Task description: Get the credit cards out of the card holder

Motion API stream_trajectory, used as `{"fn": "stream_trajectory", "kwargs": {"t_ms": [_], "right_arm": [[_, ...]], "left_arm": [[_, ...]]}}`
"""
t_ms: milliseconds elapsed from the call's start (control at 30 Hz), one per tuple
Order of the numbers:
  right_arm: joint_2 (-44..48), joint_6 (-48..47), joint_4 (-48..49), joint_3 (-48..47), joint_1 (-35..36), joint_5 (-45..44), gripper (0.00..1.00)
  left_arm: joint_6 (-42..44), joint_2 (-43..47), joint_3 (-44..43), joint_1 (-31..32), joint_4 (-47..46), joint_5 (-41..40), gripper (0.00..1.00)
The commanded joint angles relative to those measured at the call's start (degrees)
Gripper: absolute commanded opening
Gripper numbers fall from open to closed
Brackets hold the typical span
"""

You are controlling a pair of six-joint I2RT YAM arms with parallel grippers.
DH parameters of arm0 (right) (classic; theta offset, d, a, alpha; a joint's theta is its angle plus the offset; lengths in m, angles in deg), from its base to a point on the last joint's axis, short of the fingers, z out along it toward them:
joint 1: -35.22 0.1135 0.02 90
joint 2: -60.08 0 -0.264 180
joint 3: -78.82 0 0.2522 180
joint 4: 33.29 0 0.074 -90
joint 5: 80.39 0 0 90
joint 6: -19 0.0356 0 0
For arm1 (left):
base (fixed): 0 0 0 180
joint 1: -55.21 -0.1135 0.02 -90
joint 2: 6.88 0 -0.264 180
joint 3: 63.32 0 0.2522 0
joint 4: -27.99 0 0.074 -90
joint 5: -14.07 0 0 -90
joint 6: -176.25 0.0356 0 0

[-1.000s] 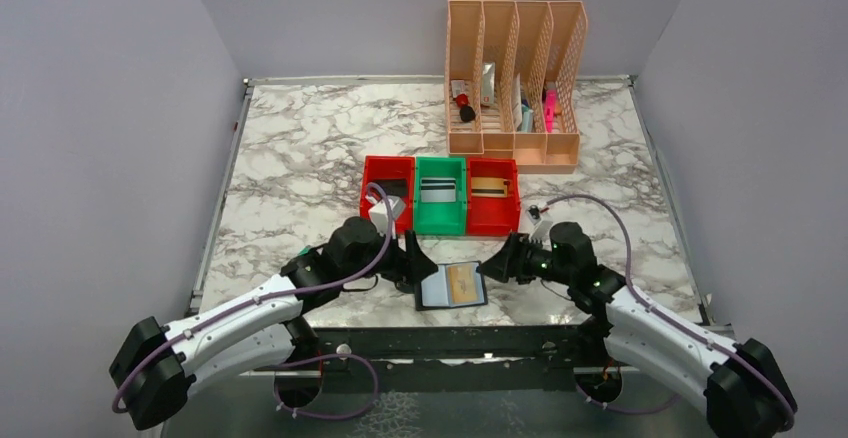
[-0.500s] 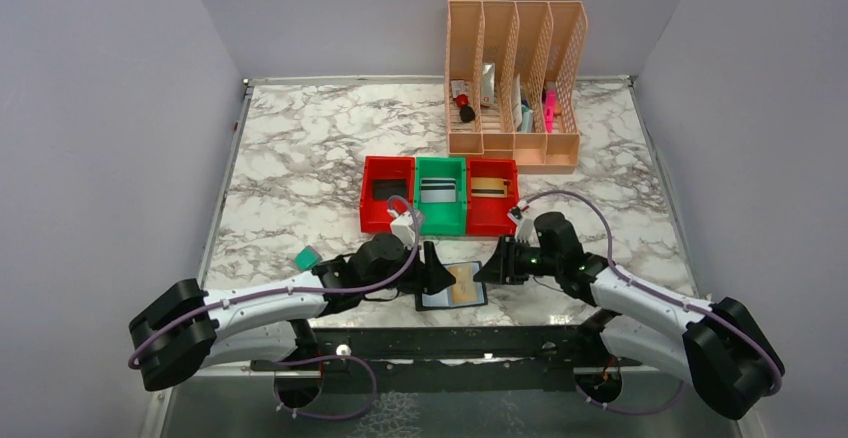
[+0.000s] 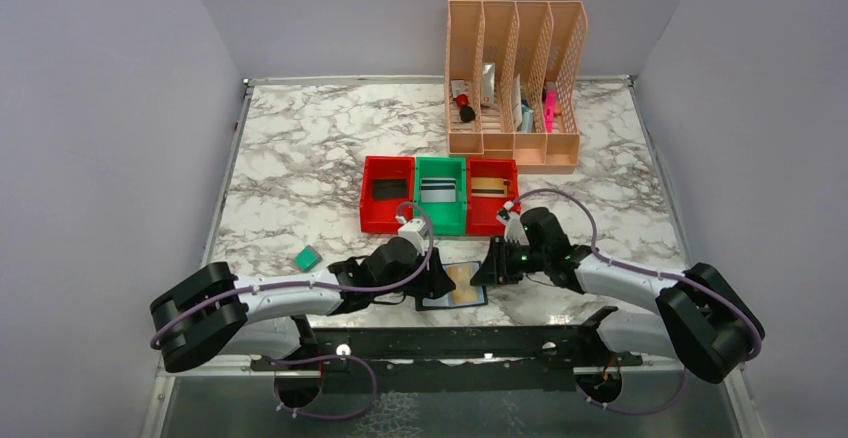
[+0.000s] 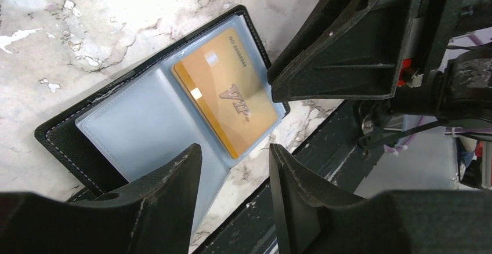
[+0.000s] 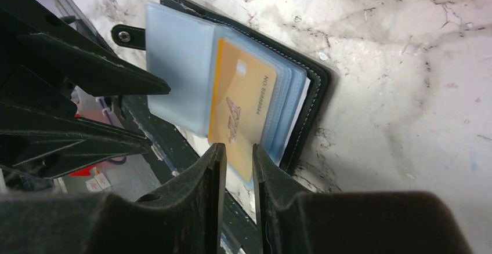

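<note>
The card holder (image 3: 432, 300) lies open and flat near the table's front edge, blue-grey inside (image 4: 133, 132), black strap tab at one side. A gold credit card (image 4: 226, 89) sits in its right-hand pockets (image 5: 241, 103). My left gripper (image 4: 234, 149) hovers low over the holder's left page, jaws apart, nothing between them. My right gripper (image 5: 238, 148) points at the card's outer edge. Its jaws stand narrowed to a slim gap, in which the card's edge shows. In the top view both grippers flank the holder, left (image 3: 440, 280) and right (image 3: 488, 268).
Behind the holder stand a red bin (image 3: 388, 206), a green bin (image 3: 441, 208) and another red bin (image 3: 493, 210), each with a card inside. A peach file rack (image 3: 515, 88) is at the back. A small teal block (image 3: 307, 257) lies left. The black front rail (image 3: 450, 338) is close.
Both arms have stretched inward to the card holder. Both pairs of jaws have narrowed, the right far more. The teal block, earlier hidden under the left arm, now shows.
</note>
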Motion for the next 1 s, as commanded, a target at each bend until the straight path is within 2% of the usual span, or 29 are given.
{"fn": "stream_trajectory", "kwargs": {"t_ms": [0,233,700,967], "right_arm": [[-3.2,-2.1,2.0,-1.9,0.4,1.0,0.28],[-7.3,-2.0,2.5,-0.9,0.5,-1.0,0.20],[-6.9,-0.9,3.3,1.6,0.5,-1.8,0.18],[0.1,-2.2,-4.1,-2.4,0.5,-4.1,0.20]], "left_arm": [[-0.2,-1.8,-0.9,0.4,-1.8,-1.8,0.49],[-0.3,-4.2,-0.9,0.7,-2.6,-1.4,0.46],[-4.7,-6.0,3.0,1.0,-5.7,-4.7,0.34],[-6.0,-3.6,5.7,1.0,-6.4,-6.5,0.29]]}}
